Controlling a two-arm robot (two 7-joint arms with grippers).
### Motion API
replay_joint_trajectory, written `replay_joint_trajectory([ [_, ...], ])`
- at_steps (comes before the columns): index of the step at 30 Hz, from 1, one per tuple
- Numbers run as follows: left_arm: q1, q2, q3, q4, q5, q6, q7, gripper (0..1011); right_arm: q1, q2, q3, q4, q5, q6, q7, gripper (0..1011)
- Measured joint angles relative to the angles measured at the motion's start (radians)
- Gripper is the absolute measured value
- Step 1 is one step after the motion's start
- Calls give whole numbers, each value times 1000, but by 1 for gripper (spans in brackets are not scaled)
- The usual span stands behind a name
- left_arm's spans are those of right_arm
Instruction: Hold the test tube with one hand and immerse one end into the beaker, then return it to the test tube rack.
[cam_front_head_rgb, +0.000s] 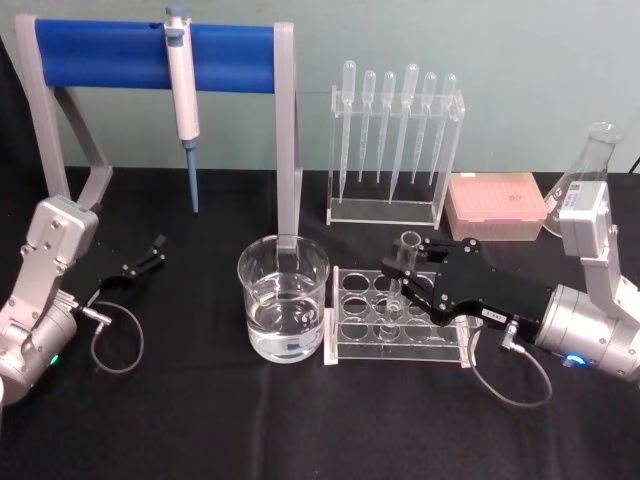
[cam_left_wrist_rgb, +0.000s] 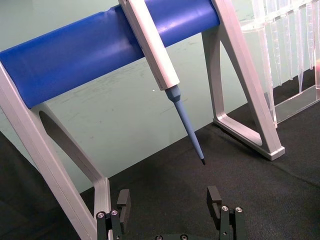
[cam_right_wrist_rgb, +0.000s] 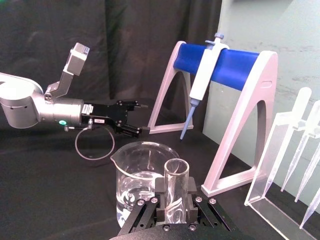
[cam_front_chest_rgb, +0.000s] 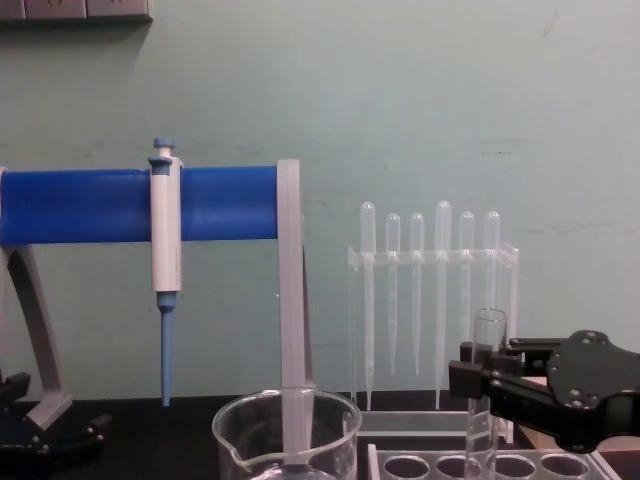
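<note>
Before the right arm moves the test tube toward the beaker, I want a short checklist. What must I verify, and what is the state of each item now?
1. Right gripper shut on the test tube: ok; the fingers press both sides of the glass.
2. Tube upright: ok in the chest view.
3. Tube's lower end out of the tube rack: not yet; it still reaches down into a hole.
4. Beaker upright, open and holding liquid: ok.
5. Path from rack to beaker free: ok; they stand side by side, with the stand's grey leg behind.
6. Left gripper away from the beaker: ok; it is open, far to the left.
</note>
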Motion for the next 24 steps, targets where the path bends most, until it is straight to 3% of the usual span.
replay_joint_trajectory([
  [12, 0, 0, 0, 0, 0, 0, 0, 1000, 0, 0, 0, 0, 1, 0, -1, 266],
  [24, 0, 0, 0, 0, 0, 0, 0, 1000, 1, 1, 1, -2, 2, 0, -1, 645],
])
